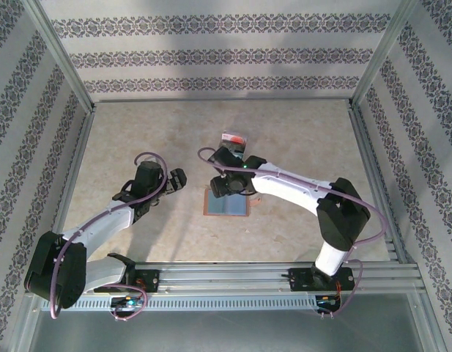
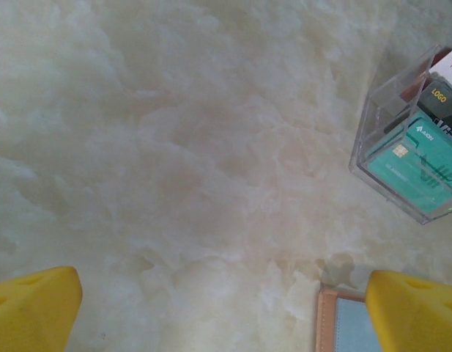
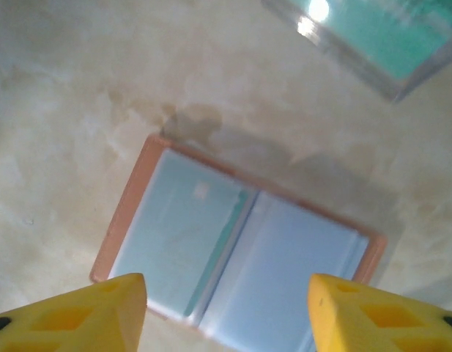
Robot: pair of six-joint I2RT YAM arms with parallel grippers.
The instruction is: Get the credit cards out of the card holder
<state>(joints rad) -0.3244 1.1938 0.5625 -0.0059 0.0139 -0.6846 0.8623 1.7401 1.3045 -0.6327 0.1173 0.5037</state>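
The one word that reads plainly is "LOGO", in yellow on a dark card (image 2: pixel 439 99) standing in a clear box (image 2: pixel 369 132) ahead and to the right of the left fingers (image 2: pixel 35 312). The teal card (image 2: pixel 423 165) in front of it carries a chip and white lettering too small to read. A white card (image 2: pixel 449 62) with red marks is cut off by the frame edge.

The left arm reaches low over the bare surface (image 2: pixel 174 147), its fingers spread wide with nothing between them. The right arm bends in over the card holder (image 3: pixel 284 271), which lies open and flat just ahead of and below the right fingers (image 3: pixel 86 315). These stand apart, gripping nothing. A teal edge (image 3: pixel 220 246) shows at the holder's left pocket, but blur hides any print. The holder's near edge is in plain view from above.
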